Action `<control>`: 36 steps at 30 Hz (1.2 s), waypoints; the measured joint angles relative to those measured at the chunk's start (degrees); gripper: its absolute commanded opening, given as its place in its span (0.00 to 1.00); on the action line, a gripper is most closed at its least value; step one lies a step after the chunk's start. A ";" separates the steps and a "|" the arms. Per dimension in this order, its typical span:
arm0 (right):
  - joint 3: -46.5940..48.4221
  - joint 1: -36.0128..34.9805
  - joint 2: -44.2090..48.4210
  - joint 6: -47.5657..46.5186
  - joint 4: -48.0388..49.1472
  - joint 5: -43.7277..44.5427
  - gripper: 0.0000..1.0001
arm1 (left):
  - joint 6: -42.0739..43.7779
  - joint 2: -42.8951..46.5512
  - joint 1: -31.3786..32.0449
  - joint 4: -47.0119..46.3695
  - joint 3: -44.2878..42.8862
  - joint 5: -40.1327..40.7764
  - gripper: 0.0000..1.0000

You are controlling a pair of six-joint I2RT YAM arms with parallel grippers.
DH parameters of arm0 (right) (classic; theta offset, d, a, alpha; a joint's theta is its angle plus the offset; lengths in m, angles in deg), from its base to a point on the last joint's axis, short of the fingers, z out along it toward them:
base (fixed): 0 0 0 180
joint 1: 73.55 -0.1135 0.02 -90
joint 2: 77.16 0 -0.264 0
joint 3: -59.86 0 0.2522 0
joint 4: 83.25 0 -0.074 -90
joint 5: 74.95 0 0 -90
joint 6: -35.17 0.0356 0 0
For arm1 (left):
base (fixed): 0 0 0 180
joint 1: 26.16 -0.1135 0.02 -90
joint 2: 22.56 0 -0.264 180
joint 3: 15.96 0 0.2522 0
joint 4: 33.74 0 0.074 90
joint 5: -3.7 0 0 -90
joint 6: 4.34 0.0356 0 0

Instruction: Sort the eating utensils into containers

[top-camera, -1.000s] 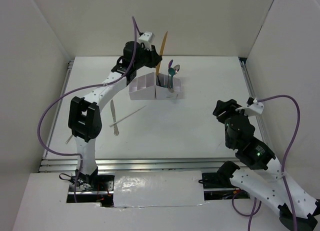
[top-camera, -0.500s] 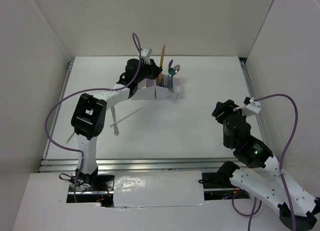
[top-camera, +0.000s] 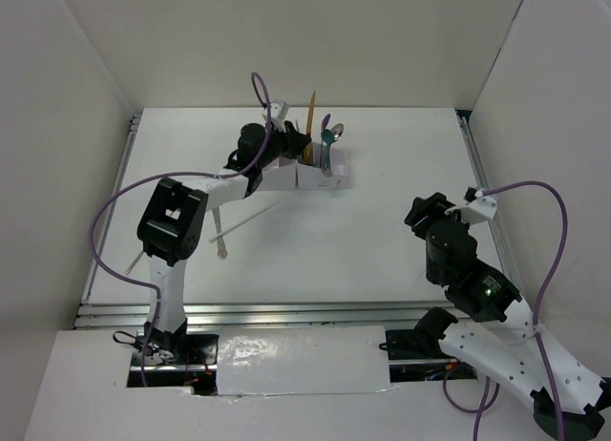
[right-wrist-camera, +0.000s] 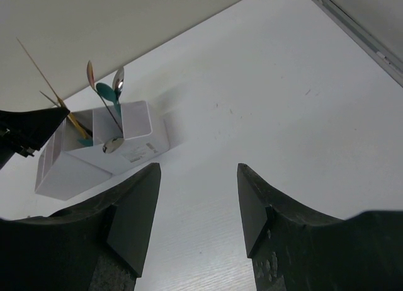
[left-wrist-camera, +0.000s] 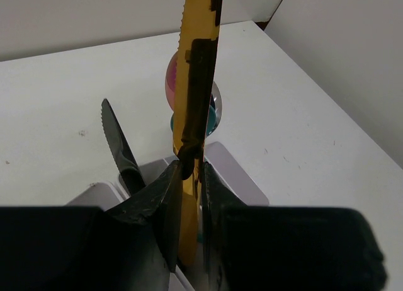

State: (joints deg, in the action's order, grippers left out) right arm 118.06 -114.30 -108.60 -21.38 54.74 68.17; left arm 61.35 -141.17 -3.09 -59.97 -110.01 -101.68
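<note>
Gold knife (left-wrist-camera: 198, 51) in left gripper (left-wrist-camera: 189, 174) has sunk lower into organizer (top-camera: 320, 181).

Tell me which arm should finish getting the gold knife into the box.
Left. Its hand grips the gold knife upright at the white box, so it likely only needs to lower and let go. The right hand is open, empty and well off to the side.
</note>
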 measured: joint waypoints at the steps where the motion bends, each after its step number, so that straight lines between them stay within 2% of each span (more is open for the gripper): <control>1: 0.00 0.00 0.00 0.02 -0.07 0.00 0.60 | -0.04 0.13 0.00 -0.76 0.74 -0.17 0.02; 2: 0.00 0.00 0.00 0.09 -0.07 0.00 0.60 | -0.07 0.31 0.00 -1.36 1.49 -0.39 0.11; 4: -0.17 0.00 0.02 -0.02 0.02 0.00 0.60 | -0.13 0.42 0.00 -2.43 2.56 -0.83 0.20; 5: -0.35 0.00 0.07 -0.09 0.04 0.00 0.60 | -0.15 0.46 0.00 -2.60 2.89 -1.07 0.38; 7: -0.87 0.00 0.09 -0.31 0.15 -0.02 0.60 | -0.09 0.46 0.00 -2.62 3.08 -1.46 0.49; 8: -0.98 0.00 0.07 -0.39 0.11 -0.07 0.60 | -0.13 0.61 0.00 -2.73 3.08 -1.55 0.57; 10: -1.03 0.00 -0.15 -0.76 0.33 -0.13 0.60 | -0.26 1.22 0.00 -3.26 3.26 -1.68 0.64; 12: -1.03 0.00 -0.48 -1.07 0.59 -0.20 0.60 | -0.48 2.19 0.00 -3.72 3.54 -1.68 0.67; 18: -1.03 0.00 -2.21 -1.88 1.33 -0.74 0.60 | 0.20 5.84 0.00 -0.70 2.16 -3.04 0.65; 23: -1.03 0.00 -2.45 -2.23 2.10 -1.55 0.60 | 2.97 16.00 0.00 7.17 5.40 -0.94 0.66; 26: -1.03 -0.04 -2.47 -2.21 2.49 -1.81 0.60 | 4.00 25.31 -0.04 18.27 7.43 5.66 0.64; 29: -1.11 -0.28 -2.47 -2.21 3.80 -2.71 0.61 | 2.14 32.81 -0.37 30.42 7.98 17.22 0.55; 32: -1.92 -0.44 -2.60 -2.23 5.38 -3.91 0.61 | -2.67 37.66 -1.57 40.50 12.17 26.95 0.58; 36: -3.67 -0.59 -3.74 -2.47 8.37 -6.56 0.60 | -10.73 36.65 -5.86 52.06 18.58 31.23 0.66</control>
State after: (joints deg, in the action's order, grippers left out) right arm 114.39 -114.89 -112.34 -23.85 63.11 61.62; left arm 50.62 -104.51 -8.95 -7.91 -91.43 -70.44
